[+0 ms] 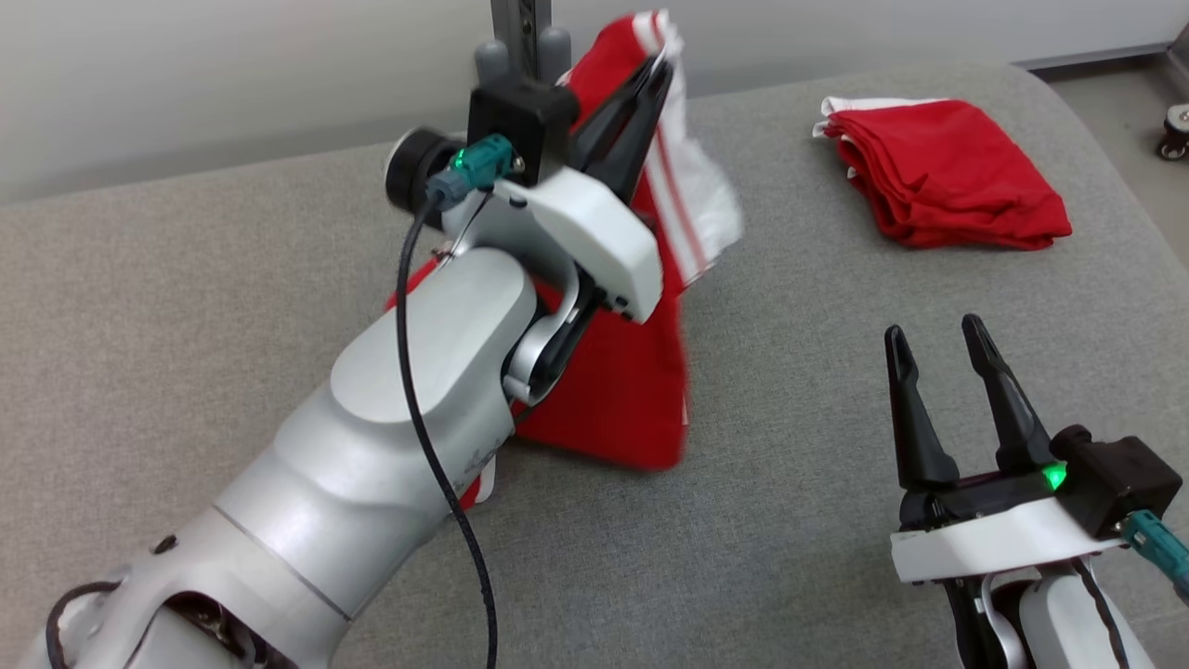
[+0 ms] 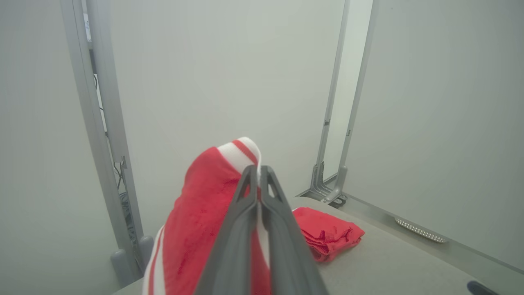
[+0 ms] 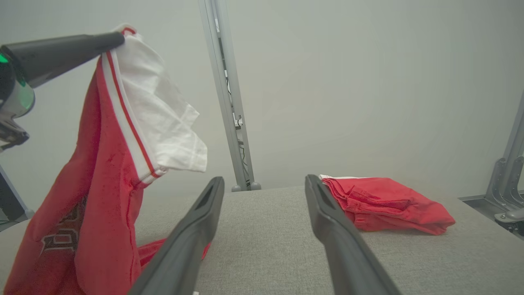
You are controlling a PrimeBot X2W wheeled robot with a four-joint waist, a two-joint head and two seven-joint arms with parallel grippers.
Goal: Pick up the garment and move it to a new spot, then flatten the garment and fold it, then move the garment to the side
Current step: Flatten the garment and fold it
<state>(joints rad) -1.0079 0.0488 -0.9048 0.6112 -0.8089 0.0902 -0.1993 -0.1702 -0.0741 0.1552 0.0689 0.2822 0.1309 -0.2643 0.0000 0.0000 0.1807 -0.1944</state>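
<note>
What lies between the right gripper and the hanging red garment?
Bare grey tabletop separates the right gripper from the garment, seen in the head view.

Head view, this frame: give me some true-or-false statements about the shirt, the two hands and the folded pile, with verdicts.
1. The left hand is shut on the red and white shirt, holding one end up. True.
2. The right hand grips the shirt as well. False: it stands open, apart from the shirt, holding nothing.
3. A folded red garment lies on the grey padded surface. True.
4. The folded red garment lies to the shirt's left. False: it lies to its right, beyond the right hand.
</note>
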